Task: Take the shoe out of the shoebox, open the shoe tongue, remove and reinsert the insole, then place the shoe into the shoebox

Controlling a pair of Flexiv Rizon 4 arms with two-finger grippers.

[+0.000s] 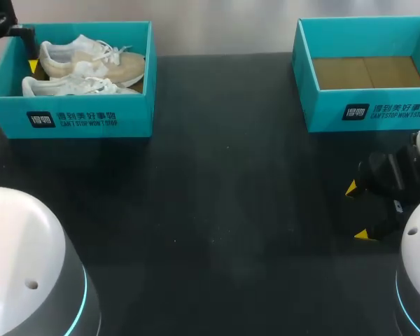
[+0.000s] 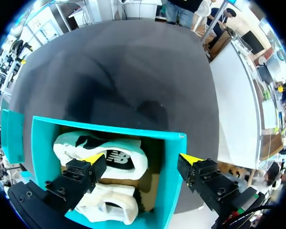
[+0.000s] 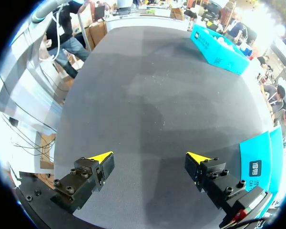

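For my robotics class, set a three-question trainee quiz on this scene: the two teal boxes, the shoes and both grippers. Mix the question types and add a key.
1. True or false: the right shoebox holds a shoe.
2. Multiple choice: the left gripper hangs above A) the right shoebox, B) the left shoebox holding the shoes, C) neither box.
3. Fill in: the right gripper is ____, with nothing between its fingers.

Key: 1 false; 2 B; 3 open.
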